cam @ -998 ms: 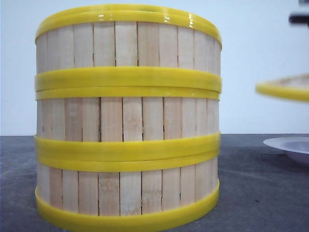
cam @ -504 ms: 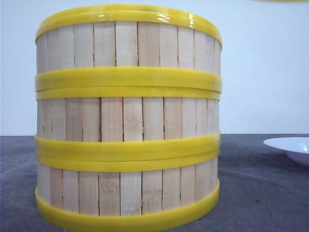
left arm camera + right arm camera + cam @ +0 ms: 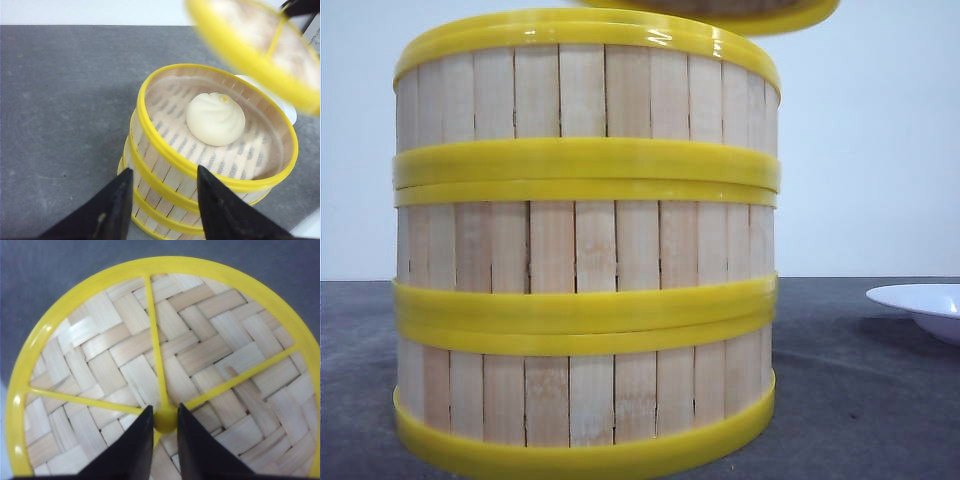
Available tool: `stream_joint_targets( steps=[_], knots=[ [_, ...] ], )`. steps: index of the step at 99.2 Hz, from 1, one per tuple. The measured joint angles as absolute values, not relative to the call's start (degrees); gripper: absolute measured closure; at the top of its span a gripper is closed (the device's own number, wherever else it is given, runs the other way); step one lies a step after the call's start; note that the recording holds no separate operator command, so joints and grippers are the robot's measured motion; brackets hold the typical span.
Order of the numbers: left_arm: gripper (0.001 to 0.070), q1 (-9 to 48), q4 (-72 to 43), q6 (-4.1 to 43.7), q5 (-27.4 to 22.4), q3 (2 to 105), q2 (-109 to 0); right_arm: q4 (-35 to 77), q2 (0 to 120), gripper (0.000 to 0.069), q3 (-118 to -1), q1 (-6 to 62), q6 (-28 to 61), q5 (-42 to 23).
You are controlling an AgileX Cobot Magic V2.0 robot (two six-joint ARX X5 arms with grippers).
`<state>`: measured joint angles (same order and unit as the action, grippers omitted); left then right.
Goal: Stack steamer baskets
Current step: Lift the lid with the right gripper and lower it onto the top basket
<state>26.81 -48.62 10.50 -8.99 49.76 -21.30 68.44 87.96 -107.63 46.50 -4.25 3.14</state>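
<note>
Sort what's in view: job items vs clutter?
Job:
- three stacked round slatted wooden steamer baskets with yellow rims
- right gripper, shut on flat yellow-rimmed woven lid

Just there:
- white steamed bun in top basket
- white shallow plate
- open left gripper

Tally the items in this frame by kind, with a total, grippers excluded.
Steamer baskets: 3, stacked
Woven lid: 1, held above the stack by the right gripper
Bun: 1, in the top basket
White plate: 1
Total: 6
</note>
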Motion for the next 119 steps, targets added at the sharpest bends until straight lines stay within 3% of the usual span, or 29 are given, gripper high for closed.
stream_joint_targets(
  steps=[33,119],
  knots=[
    [0.0477,26.81,-48.71,10.50,-8.99,49.76,-21.30,70.35,93.56,0.0639,-107.77,52.84,-2.76,-0.08],
    [0.0477,26.81,-49.93,10.50,-9.17,49.76,-21.30,70.11,96.68,0.0639,-107.87,52.99,-2.76,0.21]
  ],
)
